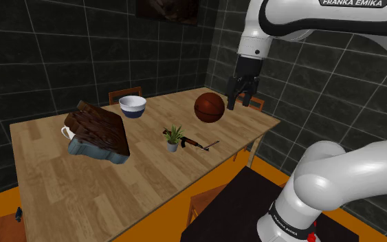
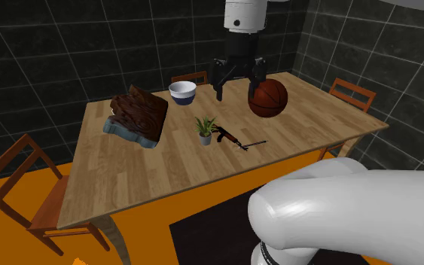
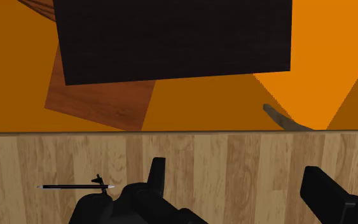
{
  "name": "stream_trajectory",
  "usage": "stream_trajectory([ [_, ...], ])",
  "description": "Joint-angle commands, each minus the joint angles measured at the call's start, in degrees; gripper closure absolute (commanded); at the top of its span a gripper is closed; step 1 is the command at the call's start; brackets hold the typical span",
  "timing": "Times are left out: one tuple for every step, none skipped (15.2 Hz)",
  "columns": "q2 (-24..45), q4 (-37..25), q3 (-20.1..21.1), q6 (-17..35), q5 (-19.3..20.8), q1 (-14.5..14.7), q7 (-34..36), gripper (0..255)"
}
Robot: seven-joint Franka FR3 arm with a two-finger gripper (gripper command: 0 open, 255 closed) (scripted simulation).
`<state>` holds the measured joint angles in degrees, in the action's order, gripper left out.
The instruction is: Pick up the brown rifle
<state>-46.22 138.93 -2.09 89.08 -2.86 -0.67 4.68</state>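
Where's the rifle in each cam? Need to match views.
Shoulder view: rifle mid-table, just right of the potted plant.
Second exterior view: rifle just right of that plant.
Wrist view: the rifle's thin dark barrel, probably, beside the gripper.
Shared landmark: the wooden table's stand-side edge.

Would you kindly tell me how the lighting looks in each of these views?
Shoulder view: dark tiled walls, the wooden table evenly lit, no glare. Second exterior view: the same soft light, the brown rifle plainly lit. Wrist view: a brighter wedge crosses the orange floor.
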Motion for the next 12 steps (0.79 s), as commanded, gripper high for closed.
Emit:
stream_trajectory([
  [0.00,0.00,0.00,0.00,0.00,0.00,0.00,0],
  [1.17,0.76,-0.28,2.07,0.31,-0.14,-0.41,0],
  [2.43,1.44,-0.57,4.15,0.61,-0.27,-0.82,0],
  [3.77,2.04,-0.86,6.23,0.89,-0.40,-1.21,0],
  [5.20,2.56,-1.14,8.31,1.15,-0.55,-1.61,0],
  [6.70,2.99,-1.43,10.40,1.40,-0.68,-2.00,0],
  [8.27,3.34,-1.73,12.47,1.63,-0.80,-2.37,0],
  [9.93,3.61,-2.03,14.53,1.85,-0.92,-2.75,0],
  [11.65,3.79,-2.33,16.58,2.05,-1.04,-3.12,0],
  [13.43,3.88,-2.63,18.62,2.22,-1.14,-3.50,0],
  [15.28,3.89,-2.94,20.62,2.38,-1.24,-3.87,0],
  [17.19,3.81,-3.24,22.60,2.50,-1.33,-4.24,0],
])
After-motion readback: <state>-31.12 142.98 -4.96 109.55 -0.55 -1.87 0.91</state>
